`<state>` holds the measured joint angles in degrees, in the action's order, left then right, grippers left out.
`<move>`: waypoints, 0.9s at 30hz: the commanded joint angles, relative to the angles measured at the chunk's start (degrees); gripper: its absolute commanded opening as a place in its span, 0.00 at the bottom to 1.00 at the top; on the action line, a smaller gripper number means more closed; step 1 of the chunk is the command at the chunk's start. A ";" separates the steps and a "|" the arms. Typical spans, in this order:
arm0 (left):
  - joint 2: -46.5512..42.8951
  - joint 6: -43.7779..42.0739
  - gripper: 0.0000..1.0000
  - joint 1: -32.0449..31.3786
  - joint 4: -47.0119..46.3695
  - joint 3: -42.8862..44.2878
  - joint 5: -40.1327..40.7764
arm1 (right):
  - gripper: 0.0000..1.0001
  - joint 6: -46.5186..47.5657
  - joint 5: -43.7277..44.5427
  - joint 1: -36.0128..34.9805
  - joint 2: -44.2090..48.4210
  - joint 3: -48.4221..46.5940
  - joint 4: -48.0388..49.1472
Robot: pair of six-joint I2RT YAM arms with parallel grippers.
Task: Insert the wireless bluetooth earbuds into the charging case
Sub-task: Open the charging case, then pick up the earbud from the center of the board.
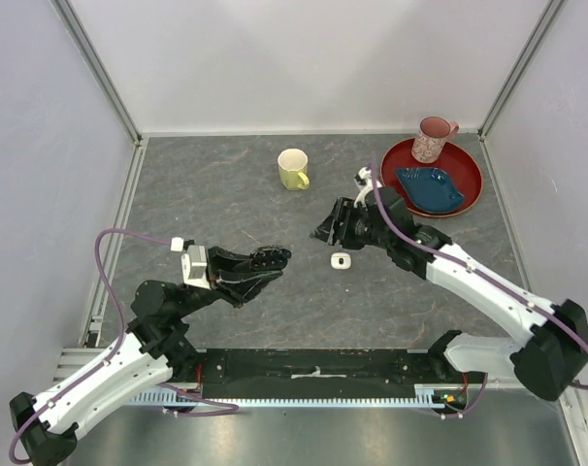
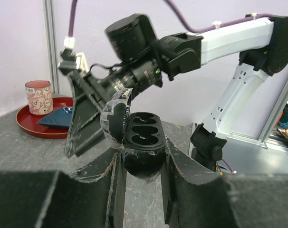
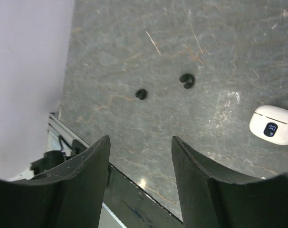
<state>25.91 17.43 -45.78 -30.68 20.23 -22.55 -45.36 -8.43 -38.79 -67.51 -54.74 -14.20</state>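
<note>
left jaws: clenched on the black charging case (image 2: 143,142), pinching its lower shell from both sides, up off the desk (image 1: 226,194)

right jaws: spread apart, nothing between them, hanging above the desk

in-line black bud (image 3: 141,94): lying on the desk just past the right jaws' tips, roughly on the line of the gap

other black bud (image 3: 187,80): a bit further out, off toward the white case (image 3: 273,124)

white buds: can't spot them anywhere

case pointing: both wells empty and facing up, lid (image 2: 116,116) flipped open to one side; long axis looks to run outward along the left jaws, toward the right arm

bud pointing: too tiny to call a long axis; further one reads as a little C shape

step in hand: probably a pick of the in-line bud with the right jaws

doing it well: centre the gap on that bud, come straight down, tips nearly on the desk either side before squeezing, close gently so it doesn't squirt out, steer clear of the other bud, hold the case level
</note>
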 commanded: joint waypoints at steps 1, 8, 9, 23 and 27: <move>-1.56 -2.22 0.02 -0.27 1.49 -0.19 1.28 | 0.60 2.73 -3.43 0.20 -5.34 0.77 2.06; -1.92 -2.58 0.02 -0.19 2.20 0.16 1.01 | 0.56 4.14 -6.69 0.20 -17.99 0.07 5.58; -2.00 -2.49 0.02 -0.19 2.37 0.34 0.84 | 0.55 4.23 -6.78 0.20 -19.23 -0.10 5.93; -6.83 -3.10 0.02 -0.19 7.12 -0.37 2.59 | 0.51 6.96 -7.49 0.11 -34.97 -6.60 10.50; -7.72 -3.89 0.02 -0.19 8.26 -0.45 2.95 | 0.50 7.48 -6.87 0.11 -36.82 -8.80 11.12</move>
<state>19.25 16.25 -45.78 -23.42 20.18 -21.19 -39.57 -15.73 -38.76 -102.80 -59.59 -6.33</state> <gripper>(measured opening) 0.361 0.507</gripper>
